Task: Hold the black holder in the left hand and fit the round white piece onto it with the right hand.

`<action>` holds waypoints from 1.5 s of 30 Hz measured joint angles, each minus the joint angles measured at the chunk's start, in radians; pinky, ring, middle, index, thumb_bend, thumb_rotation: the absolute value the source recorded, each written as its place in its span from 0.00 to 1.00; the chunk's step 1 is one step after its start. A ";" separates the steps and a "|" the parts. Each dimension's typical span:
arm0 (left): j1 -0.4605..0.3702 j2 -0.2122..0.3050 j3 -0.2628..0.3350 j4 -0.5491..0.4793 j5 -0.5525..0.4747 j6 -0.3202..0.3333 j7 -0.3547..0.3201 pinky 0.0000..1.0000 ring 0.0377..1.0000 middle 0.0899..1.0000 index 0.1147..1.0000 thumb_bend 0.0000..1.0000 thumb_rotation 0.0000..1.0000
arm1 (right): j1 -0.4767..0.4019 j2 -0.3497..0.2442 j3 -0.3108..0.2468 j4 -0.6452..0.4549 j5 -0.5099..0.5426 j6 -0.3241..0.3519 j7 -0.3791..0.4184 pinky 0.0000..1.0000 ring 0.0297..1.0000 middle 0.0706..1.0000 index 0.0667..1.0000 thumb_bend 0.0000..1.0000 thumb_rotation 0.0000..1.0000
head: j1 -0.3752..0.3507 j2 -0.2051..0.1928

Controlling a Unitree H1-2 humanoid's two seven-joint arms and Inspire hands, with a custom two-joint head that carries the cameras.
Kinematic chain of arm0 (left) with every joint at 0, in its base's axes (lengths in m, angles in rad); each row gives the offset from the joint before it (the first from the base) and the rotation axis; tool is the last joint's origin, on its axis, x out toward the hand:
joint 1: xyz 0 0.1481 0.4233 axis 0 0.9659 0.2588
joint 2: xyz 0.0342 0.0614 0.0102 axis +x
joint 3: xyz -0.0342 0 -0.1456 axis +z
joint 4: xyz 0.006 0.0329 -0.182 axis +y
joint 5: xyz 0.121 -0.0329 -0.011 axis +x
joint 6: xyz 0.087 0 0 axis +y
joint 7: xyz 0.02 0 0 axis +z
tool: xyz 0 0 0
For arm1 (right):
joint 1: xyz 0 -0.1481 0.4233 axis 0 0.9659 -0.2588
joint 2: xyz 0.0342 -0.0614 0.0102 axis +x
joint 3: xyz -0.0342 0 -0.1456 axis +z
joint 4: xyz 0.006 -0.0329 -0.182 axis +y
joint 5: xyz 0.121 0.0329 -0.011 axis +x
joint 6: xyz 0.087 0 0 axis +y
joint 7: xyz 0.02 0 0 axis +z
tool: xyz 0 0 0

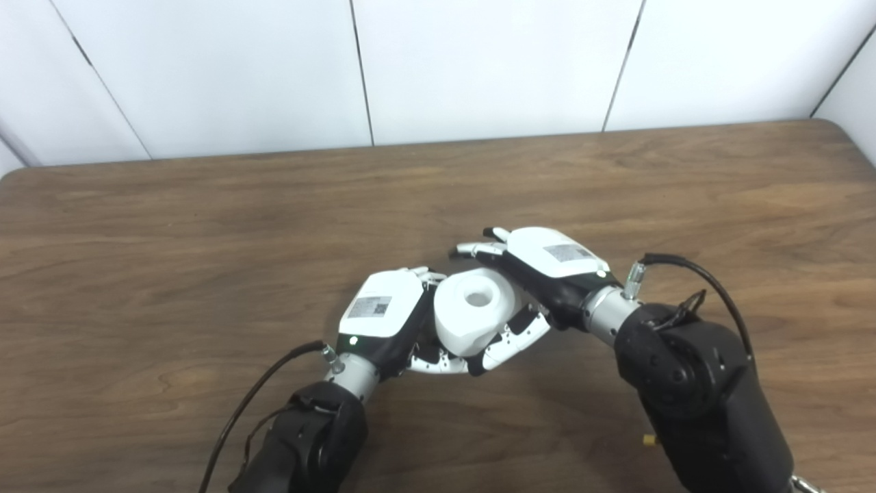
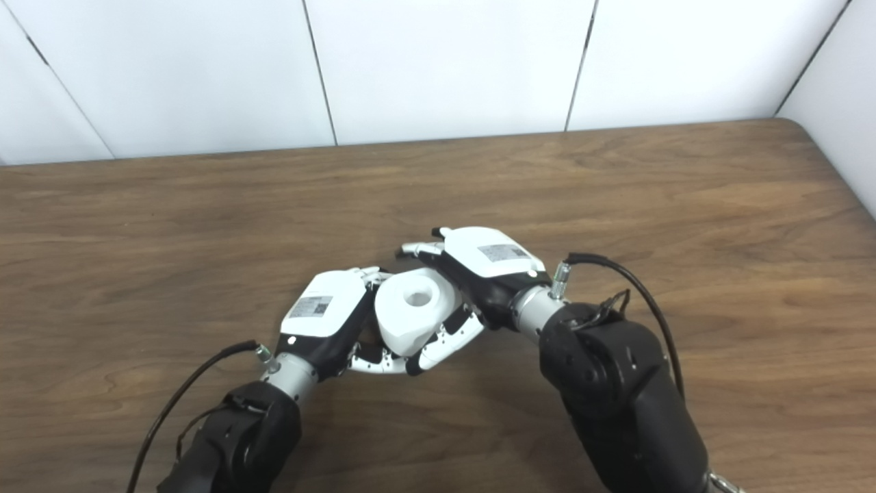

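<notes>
Brown wooden table (image 1: 205,226) with visible grain fills the view, and white wall panels (image 1: 479,68) stand behind it. Near its middle the round white piece (image 1: 473,311) sits between both hands, its hole facing up. Left hand is at its left side with fingers curled, closed on what I cannot tell; right hand is against its right side.

Round white piece (image 1: 473,311) between the two hands, above the table (image 1: 205,239), near its middle. Left hand (image 1: 383,315) touching the piece's left side, right hand (image 1: 540,274) on its right and rear, thumb (image 1: 510,342) under its front. Wall panels (image 1: 479,61) behind the table's far edge.
</notes>
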 measured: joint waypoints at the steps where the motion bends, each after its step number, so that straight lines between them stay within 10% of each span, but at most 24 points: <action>1: 0.000 -0.001 0.000 0.001 0.000 0.000 0.000 0.89 0.87 0.77 0.42 0.52 0.06 | -0.013 0.000 -0.003 -0.005 -0.006 0.000 0.006 1.00 1.00 0.89 0.88 1.00 0.42 | 0.000 0.000; 37: -0.005 0.002 0.006 0.005 0.004 -0.002 -0.004 0.87 0.85 0.76 0.42 0.52 0.06 | -0.146 0.045 -0.141 -0.129 -0.055 0.017 0.198 1.00 1.00 0.91 0.90 0.91 0.63 | 0.003 -0.003; 45: -0.022 0.000 0.002 -0.034 0.063 0.048 -0.105 0.85 0.86 0.77 0.43 0.52 0.07 | -0.146 0.050 -0.163 -0.129 -0.055 0.018 0.198 1.00 1.00 0.92 0.90 0.86 0.64 | 0.002 0.003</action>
